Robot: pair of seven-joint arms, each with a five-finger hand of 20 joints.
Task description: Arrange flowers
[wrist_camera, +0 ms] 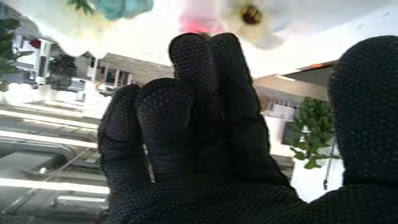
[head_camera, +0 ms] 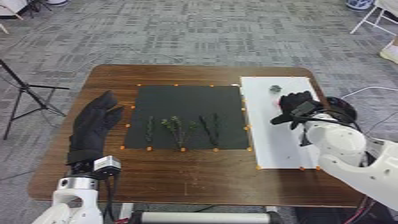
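Note:
The right hand (head_camera: 297, 106) is over the white sheet (head_camera: 275, 145), its fingers pointing to the sheet's far part. Beside its fingertips is a small red-pink flower (head_camera: 279, 102), with a grey-green flower (head_camera: 275, 89) farther back. In the right wrist view the right hand (wrist_camera: 209, 165) has straight fingers and a thumb held apart; a pale flower with a yellow-brown centre (wrist_camera: 251, 15) and a teal one (wrist_camera: 124, 7) are beyond the fingertips. Green stems (head_camera: 178, 131) lie on the dark mat (head_camera: 187, 102). The left hand (head_camera: 91, 122) is open over the table's left side.
Orange markers (head_camera: 258, 167) edge the mat and the sheet on the brown table (head_camera: 178, 185). A round black object (head_camera: 343, 107) is at the table's right edge beside the right forearm. A tripod (head_camera: 28, 87) stands on the floor at the left.

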